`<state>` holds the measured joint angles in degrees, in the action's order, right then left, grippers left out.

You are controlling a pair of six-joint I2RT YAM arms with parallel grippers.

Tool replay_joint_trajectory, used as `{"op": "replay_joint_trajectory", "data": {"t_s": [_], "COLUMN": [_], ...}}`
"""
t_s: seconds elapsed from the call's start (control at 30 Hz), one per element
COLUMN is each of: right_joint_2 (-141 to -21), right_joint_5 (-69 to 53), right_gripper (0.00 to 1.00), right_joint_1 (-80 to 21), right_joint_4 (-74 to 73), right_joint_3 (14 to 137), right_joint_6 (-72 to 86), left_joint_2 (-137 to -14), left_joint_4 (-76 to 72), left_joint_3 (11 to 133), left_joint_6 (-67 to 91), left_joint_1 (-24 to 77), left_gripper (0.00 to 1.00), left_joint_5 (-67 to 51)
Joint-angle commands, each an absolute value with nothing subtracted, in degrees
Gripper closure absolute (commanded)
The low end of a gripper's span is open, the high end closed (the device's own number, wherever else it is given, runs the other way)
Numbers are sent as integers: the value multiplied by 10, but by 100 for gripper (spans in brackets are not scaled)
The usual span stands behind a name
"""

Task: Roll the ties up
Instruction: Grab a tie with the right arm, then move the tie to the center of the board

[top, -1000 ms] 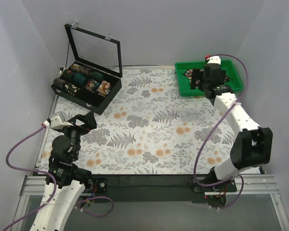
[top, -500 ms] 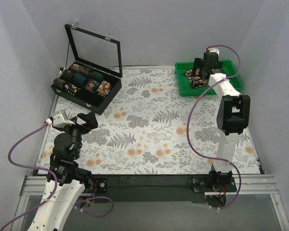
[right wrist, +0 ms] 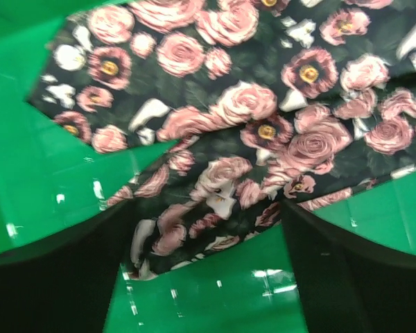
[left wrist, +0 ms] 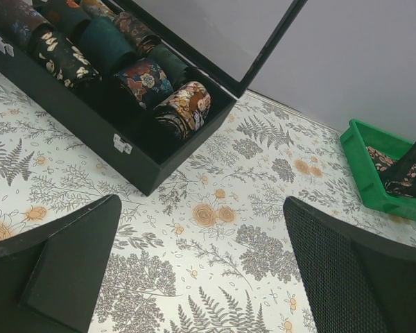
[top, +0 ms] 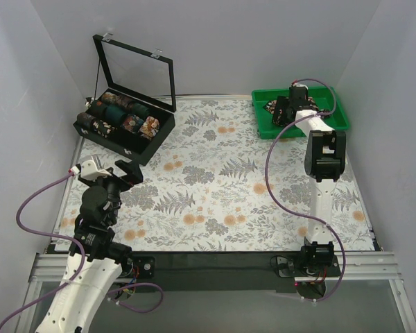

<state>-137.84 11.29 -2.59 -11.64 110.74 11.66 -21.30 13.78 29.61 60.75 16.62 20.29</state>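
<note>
From the top camera, the right claw (top: 286,111) is down inside the green bin (top: 301,134) at the far right corner of the surface (top: 215,194), over a loose tie (top: 271,106). The left claw (top: 125,171) hangs over the near left of the surface, wide open and holding nothing. The black case (top: 118,139) sits far left with its lid up and rolled ties (top: 121,113) packed into it. The middle of the surface between case and bin is bare floral cover, good room for laying a strip flat.

The left wrist camera shows the left claw's fingers spread well apart, with only floral cover between them. The case wall lies ahead on the left and the bin far to the right.

The right wrist camera shows dark fabric with pink roses crumpled on the bin floor. The right claw's fingers stand apart on either side of a fold; they seem not to have pinched it yet, though the close view makes contact hard to judge.

The tie looks light, limp and rather slick, so it will sag and slide. A pinch across a narrow fold near one end should hold best. The bin walls are close, so lifting straight up looks safest.
</note>
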Motion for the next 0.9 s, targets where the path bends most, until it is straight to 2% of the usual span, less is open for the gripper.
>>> {"op": "replay_joint_trajectory", "data": {"t_s": [0.0, 0.03, 0.07, 0.13, 0.17, 0.23, 0.3, 0.33, 0.7, 0.87], "right_joint_2": [-1386, -1386, -1387, -1387, -1386, -1384, -1380, -1376, -1165, -1036], "right_joint_5": [76, 67, 55, 49, 42, 36, 28, 26, -55, -102], "right_gripper": [27, 33, 47, 61, 72, 78, 94, 99, 99, 99], "right_joint_1": [-23, -23, -21, -22, -22, -22, -22, -22, -33, -62], "right_joint_4": [-105, -106, -107, -106, -107, -110, -109, -109, -83, -84], "right_joint_3": [1139, 1140, 1140, 1140, 1140, 1140, 1139, 1137, 1102, 1039], "right_joint_6": [127, 124, 124, 121, 120, 117, 115, 113, 82, 64], "left_joint_2": [-217, -217, -216, -214, -213, -211, -209, -207, -179, -168], "left_joint_4": [129, 129, 128, 129, 129, 129, 129, 129, 130, 132], "left_joint_3": [294, 294, 294, 295, 294, 294, 294, 294, 292, 291], "left_joint_6": [599, 599, 599, 599, 599, 600, 599, 599, 601, 603], "left_joint_1": [168, 167, 167, 167, 167, 168, 167, 167, 167, 168], "left_gripper": [2, 2, 2, 2, 2, 2, 2, 2, 2, 2], "left_joint_5": [200, 200, 200, 199, 199, 198, 199, 198, 195, 196]}}
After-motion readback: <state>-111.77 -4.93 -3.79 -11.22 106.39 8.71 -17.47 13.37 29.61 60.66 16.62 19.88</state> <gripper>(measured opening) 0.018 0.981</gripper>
